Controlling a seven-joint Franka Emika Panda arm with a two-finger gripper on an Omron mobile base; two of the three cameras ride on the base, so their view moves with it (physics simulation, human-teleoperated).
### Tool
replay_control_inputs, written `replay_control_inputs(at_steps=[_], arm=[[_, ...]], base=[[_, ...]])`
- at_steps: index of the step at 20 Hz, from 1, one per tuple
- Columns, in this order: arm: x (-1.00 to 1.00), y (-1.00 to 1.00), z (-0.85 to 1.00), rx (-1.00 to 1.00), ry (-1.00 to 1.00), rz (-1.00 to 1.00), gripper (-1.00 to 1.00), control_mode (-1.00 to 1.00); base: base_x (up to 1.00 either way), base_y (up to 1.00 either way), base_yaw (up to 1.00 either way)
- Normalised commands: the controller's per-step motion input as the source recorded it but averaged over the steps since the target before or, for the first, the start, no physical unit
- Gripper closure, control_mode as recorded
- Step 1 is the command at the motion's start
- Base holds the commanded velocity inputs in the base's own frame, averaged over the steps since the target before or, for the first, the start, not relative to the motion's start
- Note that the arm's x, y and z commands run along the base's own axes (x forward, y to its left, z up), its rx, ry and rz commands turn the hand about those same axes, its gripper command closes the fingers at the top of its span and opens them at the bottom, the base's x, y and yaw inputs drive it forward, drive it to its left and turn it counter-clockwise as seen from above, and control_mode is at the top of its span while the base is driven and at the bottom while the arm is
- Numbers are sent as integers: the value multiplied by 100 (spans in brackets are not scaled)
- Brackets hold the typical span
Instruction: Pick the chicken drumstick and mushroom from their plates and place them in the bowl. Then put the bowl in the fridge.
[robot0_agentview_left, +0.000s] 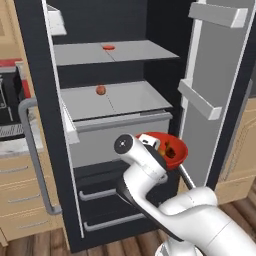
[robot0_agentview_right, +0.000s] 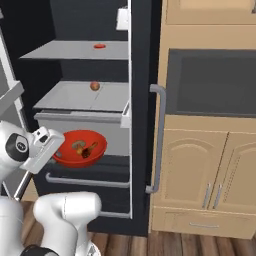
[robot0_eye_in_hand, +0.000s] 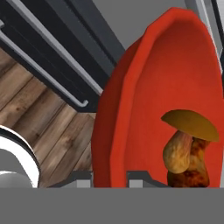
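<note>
— What is the arm (robot0_agentview_left: 200, 220) made of, by the look of it?
— Smooth, rounded white shells with dark bands at the joints.
— Any markings?
— A dark round cap with a pale ring at its centre sits on the wrist (robot0_agentview_left: 121, 145). The hand (robot0_agentview_right: 42, 147) is a boxy white block.

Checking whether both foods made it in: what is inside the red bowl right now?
Inside the red bowl, held at its rim by the gripper, lie a mushroom and the browned chicken drumstick beside it. The mushroom covers part of the drumstick, so its full shape is hidden.
</note>
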Motion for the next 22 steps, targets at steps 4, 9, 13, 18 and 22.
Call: replay_control_inputs(at_steps=[4,9,13,18,22], arm=[[0,0,0,0,0,0,100,100],[0,0,0,0,0,0,100,100],[0,0,0,0,0,0,100,100],[0,0,0,0,0,0,100,100],[0,0,0,0,0,0,100,100]], base=[[23,24,2],[32,23,3],[32,8,6],[41,0,1],[40,2,1]])
